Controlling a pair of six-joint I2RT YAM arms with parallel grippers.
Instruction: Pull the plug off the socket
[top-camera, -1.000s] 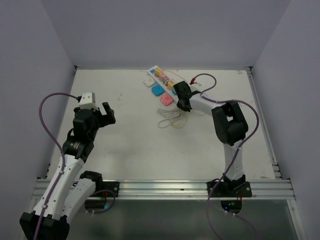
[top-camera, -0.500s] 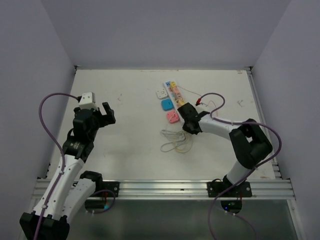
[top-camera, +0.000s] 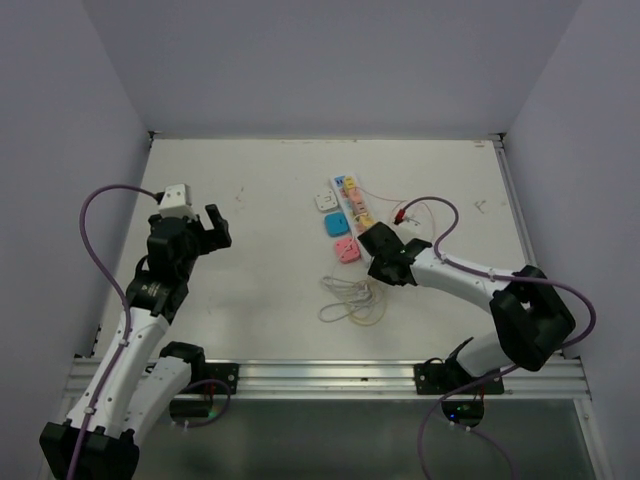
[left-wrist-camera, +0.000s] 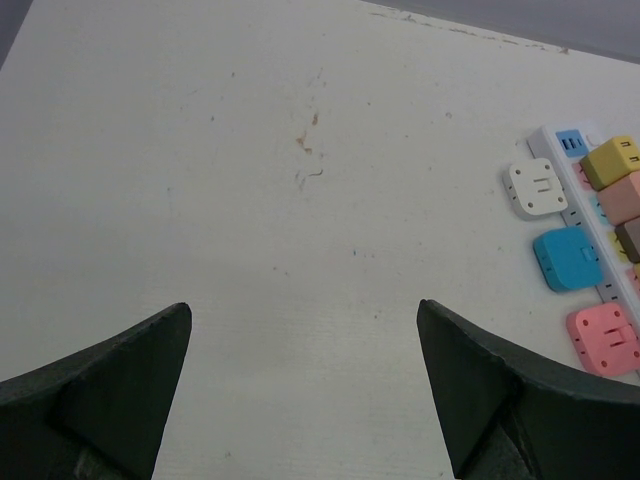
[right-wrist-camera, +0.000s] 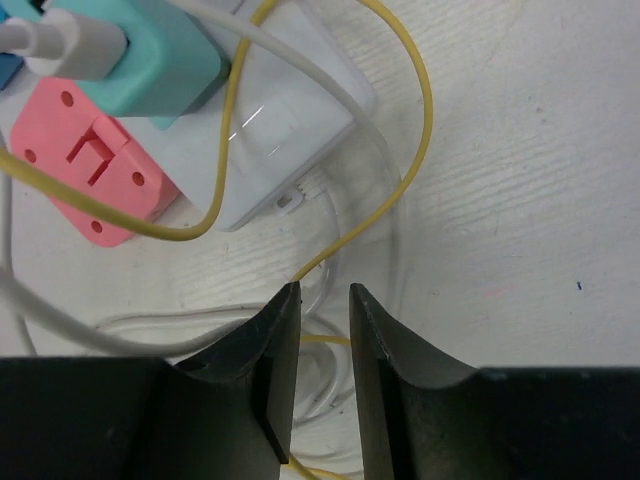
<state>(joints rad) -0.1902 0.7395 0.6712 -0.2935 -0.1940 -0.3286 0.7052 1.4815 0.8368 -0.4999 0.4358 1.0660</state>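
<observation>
Your left gripper (top-camera: 218, 228): fingers spread wide, holding nothing.
Your right gripper (right-wrist-camera: 318, 290): nearly closed; one yellow cord (right-wrist-camera: 425, 110) at its tips, grip unclear.
Socket (top-camera: 352, 205): one, mid-table, just beyond your right gripper.
Loose plugs: three beside it, one each white (left-wrist-camera: 537, 188), blue (left-wrist-camera: 567, 258), pink (left-wrist-camera: 603, 338).

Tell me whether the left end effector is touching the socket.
No, the left end effector hangs open, well apart from the socket.

Socket (left-wrist-camera: 570, 143) cut by right edge
</observation>
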